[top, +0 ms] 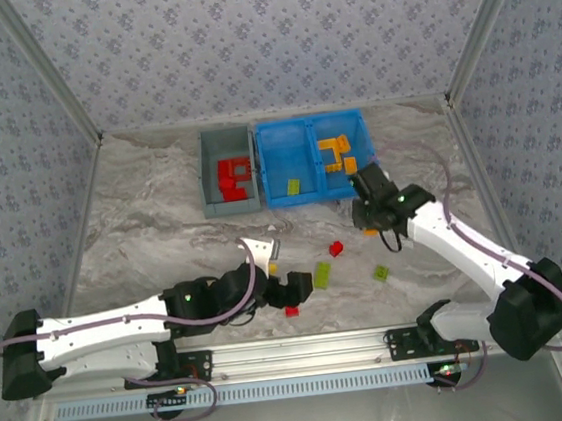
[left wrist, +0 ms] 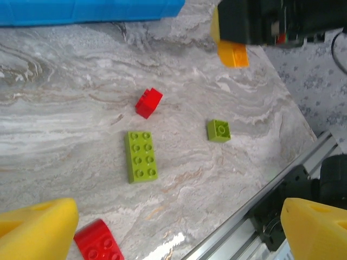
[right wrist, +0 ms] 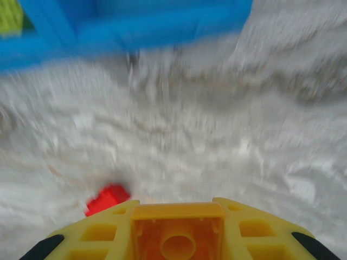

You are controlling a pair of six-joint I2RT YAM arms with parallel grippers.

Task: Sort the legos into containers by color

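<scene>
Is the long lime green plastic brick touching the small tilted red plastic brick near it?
Apart. The left wrist view shows bare marble table between the long lime green plastic brick and the small tilted red plastic brick.

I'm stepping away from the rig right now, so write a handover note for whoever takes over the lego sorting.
Left gripper: open, empty, above the loose bricks.
Right gripper: shut on an orange brick, by the blue double bin.
Done: red bricks in the grey bin; one lime brick in the blue bin's left compartment, orange bricks in its right.
Left: bin the held brick, then the lime 2x4 brick, small lime brick, small red brick and curved red brick.
</scene>
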